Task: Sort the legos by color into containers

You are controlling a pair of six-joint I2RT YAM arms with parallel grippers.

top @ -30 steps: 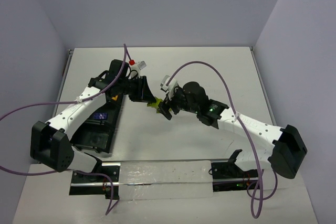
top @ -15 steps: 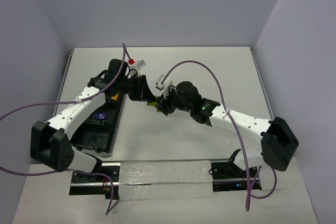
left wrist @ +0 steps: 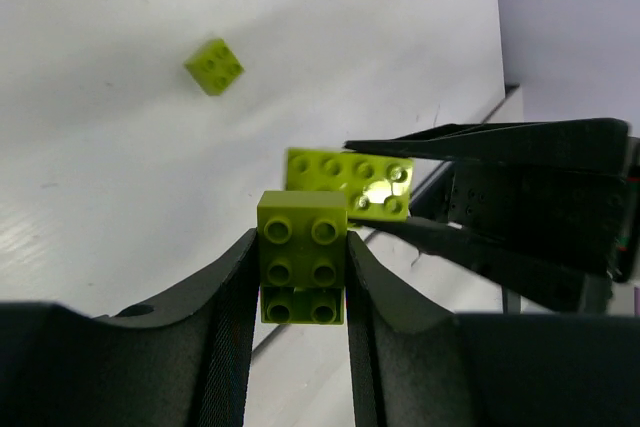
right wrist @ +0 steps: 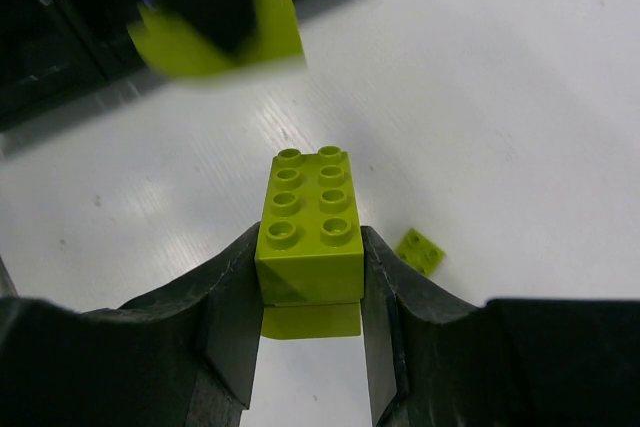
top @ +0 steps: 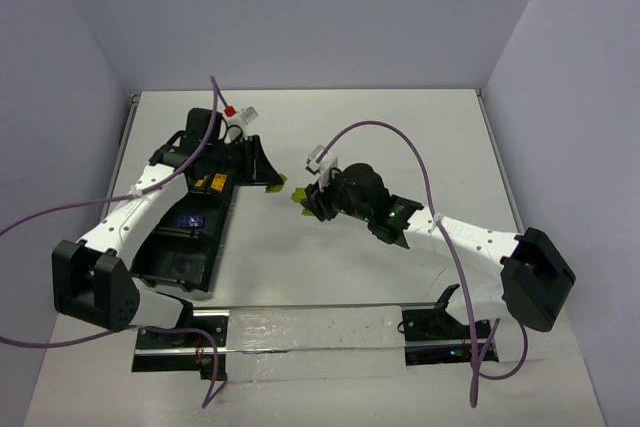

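Pulled apart since earlier: left claw (left wrist: 300,239), nearer tray (top: 182,263), pinched short lime brick (left wrist: 301,272) | right claw (right wrist: 310,242) pinched long lime brick (right wrist: 309,209) | I judged splitting done; next needs both in one compartment.

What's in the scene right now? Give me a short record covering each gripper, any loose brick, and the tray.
left gripper: shut on a square green brick
right gripper: shut on a long green brick
loose: one small green brick lying alone on the table
tray: on the left side, holds orange bricks and a blue brick
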